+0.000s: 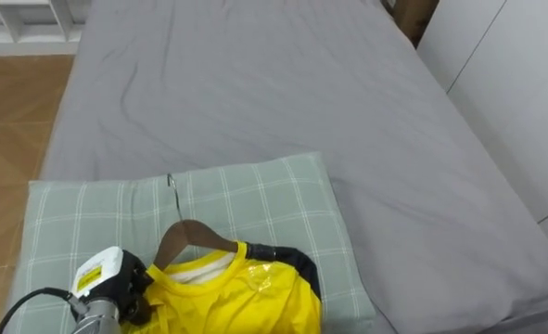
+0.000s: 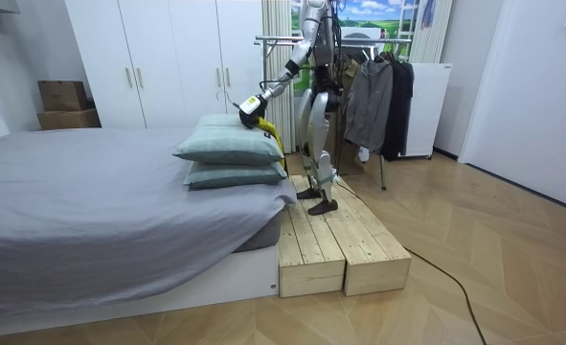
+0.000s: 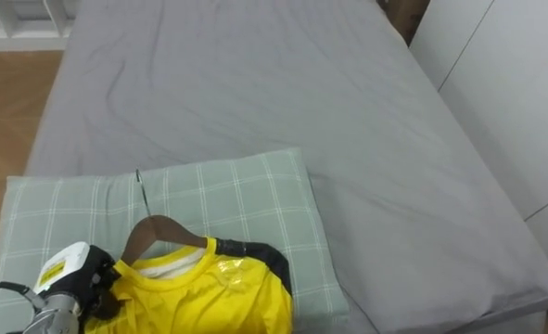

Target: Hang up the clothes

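Note:
A yellow shirt point(image 1: 246, 295) with a dark shoulder hangs on a wooden hanger point(image 1: 188, 236) whose metal hook point(image 1: 171, 184) points up the bed. Both rest on a green checked pillow point(image 1: 264, 199). My left hand point(image 1: 116, 283) comes in at the lower left and is shut on the hanger's left shoulder, with yellow cloth under its fingers. In the room view I stand on a wooden platform point(image 2: 330, 240) at the foot of the bed, with the left hand point(image 2: 251, 107) stretched over two stacked pillows point(image 2: 227, 149) and the yellow shirt point(image 2: 273, 134) drooping off it.
The grey bed point(image 1: 283, 83) stretches away beyond the pillow. A clothes rack point(image 2: 292, 40) with dark garments point(image 2: 378, 96) stands right behind me. White wardrobes point(image 2: 158, 57) line the wall, with cardboard boxes point(image 2: 64, 103) beside them. Wood floor lies on the room view's right.

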Controlling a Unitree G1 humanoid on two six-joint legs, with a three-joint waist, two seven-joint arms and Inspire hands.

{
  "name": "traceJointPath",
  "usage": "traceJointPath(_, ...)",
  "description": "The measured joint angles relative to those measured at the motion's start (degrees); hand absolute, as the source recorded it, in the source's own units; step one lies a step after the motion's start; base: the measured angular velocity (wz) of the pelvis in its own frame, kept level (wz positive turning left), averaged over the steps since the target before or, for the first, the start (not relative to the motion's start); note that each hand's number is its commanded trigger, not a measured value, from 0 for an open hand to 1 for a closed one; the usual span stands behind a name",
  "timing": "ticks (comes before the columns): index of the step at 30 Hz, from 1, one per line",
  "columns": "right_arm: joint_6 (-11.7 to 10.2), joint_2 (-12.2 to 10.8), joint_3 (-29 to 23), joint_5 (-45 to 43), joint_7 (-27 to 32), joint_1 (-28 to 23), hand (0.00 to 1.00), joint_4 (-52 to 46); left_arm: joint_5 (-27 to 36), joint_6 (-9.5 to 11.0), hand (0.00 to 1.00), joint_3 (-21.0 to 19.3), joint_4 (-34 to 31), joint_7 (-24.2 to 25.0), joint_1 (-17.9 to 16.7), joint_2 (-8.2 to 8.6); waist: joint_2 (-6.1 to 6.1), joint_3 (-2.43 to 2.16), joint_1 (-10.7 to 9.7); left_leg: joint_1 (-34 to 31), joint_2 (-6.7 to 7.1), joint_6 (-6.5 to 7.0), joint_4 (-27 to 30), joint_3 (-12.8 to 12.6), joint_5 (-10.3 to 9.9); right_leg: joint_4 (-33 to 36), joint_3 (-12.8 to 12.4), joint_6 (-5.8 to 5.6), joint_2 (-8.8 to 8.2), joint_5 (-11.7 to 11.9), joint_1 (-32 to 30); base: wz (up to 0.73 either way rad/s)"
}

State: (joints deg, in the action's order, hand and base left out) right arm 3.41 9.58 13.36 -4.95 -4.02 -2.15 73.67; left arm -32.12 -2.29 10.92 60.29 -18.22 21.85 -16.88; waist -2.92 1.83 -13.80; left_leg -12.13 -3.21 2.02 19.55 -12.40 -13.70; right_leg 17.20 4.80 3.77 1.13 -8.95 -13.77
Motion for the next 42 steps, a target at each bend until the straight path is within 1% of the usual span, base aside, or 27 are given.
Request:
traceJointPath(2, -0.6, 0.2, 0.0, 0.1, 0.0, -0.1, 0.0, -0.1, 0.1, 0.0, 1.0, 0.0, -1.7, -0.2, -0.5, 0.33, 0.3, -0.06, 0.1, 0.9, 0.08, -0.03, -0.6, 0.0, 0.1, -0.6, 0.0, -0.02, 0.01, 0.0, 0.9, 0.02)
traceJointPath(3, -1.0, 0.3, 0.0, 0.1, 0.1, -0.1, 0.0, -0.1, 0.0, 0.0, 1.0, -0.1, -3.5, -0.4, -1.4, 0.38, 0.52, -0.31, 0.3, 1.4, 0.12, -0.06, -1.0, -0.1, 0.1, -0.8, -0.1, -0.02, 0.01, 0.0, 1.3, 0.0)
traceJointPath(4, -1.1, 0.3, 0.0, 0.1, 0.1, -0.1, 0.0, -0.1, 0.0, 0.0, 1.0, -0.1, -4.1, -0.5, -1.7, 0.41, 0.63, -0.33, 0.3, 1.8, 0.14, -0.08, -1.2, -0.1, 0.1, -1.0, -0.1, -0.02, 0.01, 0.0, 1.7, 0.0)
traceJointPath(5, -1.5, 0.4, -0.1, 0.1, 0.2, 0.0, 0.0, -0.1, 0.0, 0.0, 1.0, -0.2, -5.3, -0.9, -2.5, 0.52, 0.95, -0.63, 0.3, 2.3, 0.17, -0.11, -1.5, -0.1, 0.2, -1.4, 0.0, -0.03, 0.03, 0.0, 2.2, 0.0)
traceJointPath(6, -2.1, 0.4, -0.1, 0.1, 0.3, -0.1, 0.0, 0.0, 0.0, 0.0, 1.0, -0.5, -6.9, -1.4, -3.6, 0.62, 1.01, -0.69, 0.3, 3.1, 0.3, -0.22, -2.1, 0.0, 0.4, -1.6, 0.1, -0.03, -0.01, 0.0, 2.9, 0.04)
traceJointPath(10, -3.6, 0.4, -0.2, 0.1, 0.9, 0.0, 0.0, 0.2, 0.0, 0.3, 1.0, -0.7, -9.3, -2.4, -4.1, 0.85, 1.1, -0.72, 0.4, 4.1, 0.41, -0.28, -2.4, 0.7, 0.5, -2.4, 0.7, -0.03, -0.02, 0.0, 4.5, 0.09)
traceJointPath(13, -3.9, 0.4, -0.3, 0.0, 1.0, -0.1, 0.0, 0.7, 0.0, 0.5, 1.0, -0.6, -10.0, -3.6, -4.1, 1.03, 1.18, -0.71, 0.3, 4.9, 0.46, -0.3, -2.5, 1.5, 0.6, -2.8, 1.4, -0.03, -0.07, 0.0, 5.6, 0.11)
traceJointPath(16, -4.0, 0.4, -0.6, 0.5, 1.0, 0.0, 0.0, 0.4, 0.0, 0.7, 1.0, -0.6, -13.9, -4.5, -4.7, 1.06, 1.31, -0.71, 0.7, 4.9, 0.45, -0.3, -2.1, 1.9, 0.6, -3.0, 1.8, -0.02, -0.11, 0.0, 6.2, 0.12)
traceJointPath(18, -4.2, 0.5, -0.9, 0.7, 1.7, 0.0, 0.0, 0.4, 0.0, 1.6, 1.0, -0.2, -17.1, -6.5, -6.2, 1.35, 1.77, -0.67, 0.5, 5.4, 0.56, -0.3, -2.1, 2.8, 0.6, -3.8, 2.8, -0.02, -0.18, 0.2, 7.5, 0.2)
traceJointPath(21, -4.7, 0.6, -1.2, 1.1, 2.1, 0.4, 0.0, 0.4, -0.2, 3.2, 1.0, 0.1, -17.6, -7.8, -6.4, 2.23, 2.41, -0.75, 1.1, 6.2, 0.58, -0.31, -2.2, 3.2, 0.6, -4.7, 3.2, -0.04, -0.12, 0.3, 8.7, 0.09)
traceJointPath(24, -5.3, 1.0, -1.2, 1.1, 1.8, 0.9, 0.0, 0.4, -1.1, 3.3, 1.0, 0.1, -19.3, -8.0, -6.7, 2.68, 2.85, -0.87, 1.9, 6.3, 0.57, -0.32, -2.2, 3.2, 0.6, -4.6, 3.2, -0.04, -0.11, 0.3, 8.8, 0.0)
traceJointPath(28, -5.3, 1.7, -1.3, 1.0, 1.3, 1.0, 0.0, 0.8, -1.3, 3.6, 1.0, 0.0, -23.3, -8.5, -9.0, 2.67, 3.1, -0.96, 2.0, 6.6, 0.59, -0.34, -2.3, 3.4, 0.6, -4.6, 3.0, -0.04, -0.08, 0.3, 9.0, 0.0)
traceJointPath(30, -5.3, 1.7, -3.0, 0.7, 1.3, 1.2, 0.0, 1.9, -1.2, 3.9, 1.0, 0.0, -26.1, -8.5, -10.4, 2.66, 3.19, -0.92, 2.0, 6.8, 0.63, -0.34, -2.4, 3.6, 0.6, -4.8, 3.2, -0.03, -0.1, 0.3, 9.3, 0.04)
traceJointPath(32, -5.3, 1.7, -4.8, 0.8, 1.3, 1.0, 0.0, 2.0, -1.3, 4.3, 1.0, 0.0, -27.5, -8.5, -10.8, 2.64, 3.32, -0.93, 2.4, 7.1, 0.67, -0.34, -2.4, 3.8, 0.6, -5.4, 3.5, -0.04, -0.09, 0.3, 10.0, 0.06)
traceJointPath(34, -5.2, 1.7, -5.8, 0.9, 1.4, 0.7, 0.0, 2.4, -1.3, 5.0, 1.0, 0.0, -28.6, -8.7, -11.0, 2.55, 3.48, -0.83, 2.8, 7.5, 0.69, -0.34, -2.5, 3.8, 0.6, -5.5, 3.5, -0.04, -0.08, 0.3, 10.4, 0.02)
traceJointPath(35, -5.2, 1.7, -5.9, 0.9, 1.4, 0.7, 0.0, 2.6, -1.3, 5.4, 1.0, 0.0, -29.0, -8.8, -11.0, 2.52, 3.59, -0.87, 3.0, 7.9, 0.71, -0.34, -2.7, 3.8, 0.6, -5.6, 3.4, -0.04, -0.06, 0.3, 10.8, 0.0)
traceJointPath(37, -5.2, 1.7, -5.9, 0.9, 1.4, 0.9, 0.0, 2.6, -1.3, 6.8, 1.0, 0.0, -29.7, -10.0, -11.0, 2.49, 3.78, -0.9, 3.1, 8.2, 0.76, -0.38, -2.9, 3.8, 0.6, -5.6, 3.4, -0.04, -0.06, 0.3, 10.9, 0.0)
traceJointPath(39, -5.2, 1.7, -6.4, 0.8, 1.4, 0.9, 0.0, 2.6, -1.3, 8.8, 1.0, 0.0, -32.3, -12.4, -11.2, 2.19, 3.91, -0.95, 3.3, 9.3, 0.83, -0.43, -3.3, 3.8, 0.6, -5.8, 3.4, -0.05, -0.06, 0.3, 11.8, 0.0)
traceJointPath(40, -5.2, 1.7, -6.7, 0.8, 1.4, 0.9, 0.0, 2.6, -1.3, 9.3, 1.0, 0.0, -32.9, -13.0, -11.2, 2.05, 3.92, -0.96, 3.3, 9.7, 0.84, -0.45, -3.5, 3.8, 0.6, -5.9, 3.3, -0.06, -0.06, 0.3, 12.3, 0.0)
traceJointPath(42, -5.2, 1.8, -6.7, 1.0, 1.5, 0.9, 0.0, 2.7, -1.3, 10.9, 1.0, 0.0, -34.7, -15.0, -11.5, 1.53, 4.11, -1.13, 3.4, 11.6, 0.96, -0.6, -4.6, 3.6, 0.7, -6.6, 3.1, -0.11, -0.03, 0.2, 13.7, -0.04)
